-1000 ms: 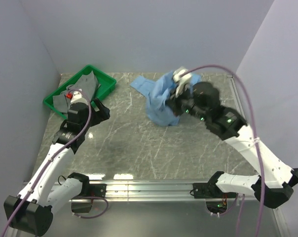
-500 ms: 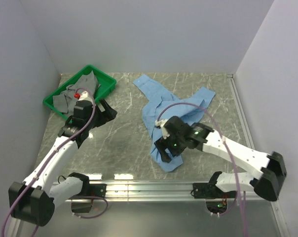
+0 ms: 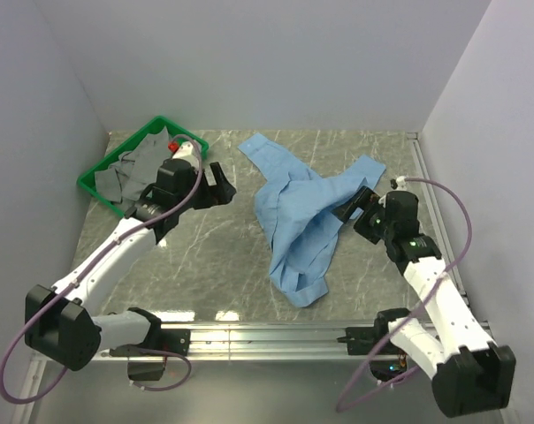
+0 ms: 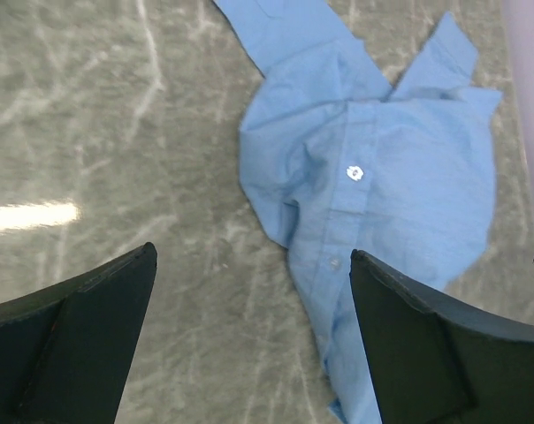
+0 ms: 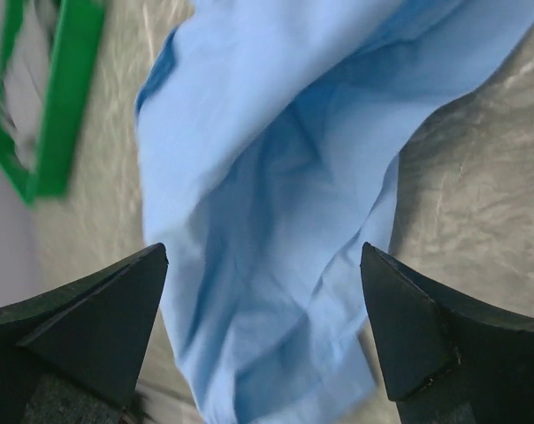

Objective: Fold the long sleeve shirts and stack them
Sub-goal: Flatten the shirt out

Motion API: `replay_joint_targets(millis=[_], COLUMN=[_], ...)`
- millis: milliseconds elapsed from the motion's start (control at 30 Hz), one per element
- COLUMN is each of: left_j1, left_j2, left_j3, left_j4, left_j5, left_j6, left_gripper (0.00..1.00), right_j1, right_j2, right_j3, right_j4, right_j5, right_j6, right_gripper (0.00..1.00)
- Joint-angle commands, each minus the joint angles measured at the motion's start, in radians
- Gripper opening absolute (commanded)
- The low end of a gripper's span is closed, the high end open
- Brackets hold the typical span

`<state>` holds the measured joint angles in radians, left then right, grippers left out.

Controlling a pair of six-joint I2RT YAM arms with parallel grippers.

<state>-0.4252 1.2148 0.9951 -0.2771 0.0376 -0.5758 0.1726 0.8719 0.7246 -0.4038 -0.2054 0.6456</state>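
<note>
The shirt [image 3: 307, 216] is shown in plain light blue, unpatterned, with small white buttons [image 4: 354, 173] set down its front band. The table [image 3: 223, 256] is finished in grey-green stone veined with thin white streaks. A bright green tray [image 3: 117, 153] is filled with grey cloths [image 3: 125, 172]. The left arm [image 3: 99, 265] and right arm [image 3: 444, 305] are made up of white links and black joints, and the fingers [image 4: 72, 344] are black. A purple cable [image 3: 431, 184] is run along each arm. A red spot [image 3: 172, 144] is seen on the left wrist and a green light [image 3: 412, 245] on the right forearm. The walls [image 3: 267, 62] are painted a pale lavender-white, and the rail [image 3: 267, 334] at the near edge is silver.
</note>
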Motion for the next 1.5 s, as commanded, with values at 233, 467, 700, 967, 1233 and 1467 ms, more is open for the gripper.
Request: replay_joint_targets(millis=[233, 467, 700, 967, 1233, 1467], left_j1=[0.002, 0.006, 0.011, 0.016, 0.025, 0.036], left_j2=[-0.204, -0.3, -0.333, -0.399, -0.458, -0.546], left_j3=[-0.177, -0.292, -0.291, -0.308, -0.326, -0.366], left_j4=[0.035, 0.085, 0.07, 0.072, 0.084, 0.13], left_j5=[-0.272, -0.387, -0.481, -0.558, -0.627, -0.645], left_j6=[0.191, 0.192, 0.185, 0.162, 0.134, 0.12], left_gripper=[0.98, 0.96, 0.95, 0.95, 0.94, 0.93], right_j1=[-0.093, -0.094, -0.085, 0.132, 0.568, 0.881], right_j2=[0.274, 0.511, 0.518, 0.533, 0.674, 0.881], right_j3=[-0.107, 0.01, 0.29, 0.656, 0.73, 0.906], right_j4=[0.58, 0.649, 0.452, 0.128, -0.016, -0.256], right_j5=[-0.035, -0.071, -0.003, 0.162, 0.262, 0.277], right_j6=[0.335, 0.304, 0.084, -0.268, -0.314, -0.444], right_gripper=[0.93, 0.73, 0.01, 0.0, 0.02, 0.52])
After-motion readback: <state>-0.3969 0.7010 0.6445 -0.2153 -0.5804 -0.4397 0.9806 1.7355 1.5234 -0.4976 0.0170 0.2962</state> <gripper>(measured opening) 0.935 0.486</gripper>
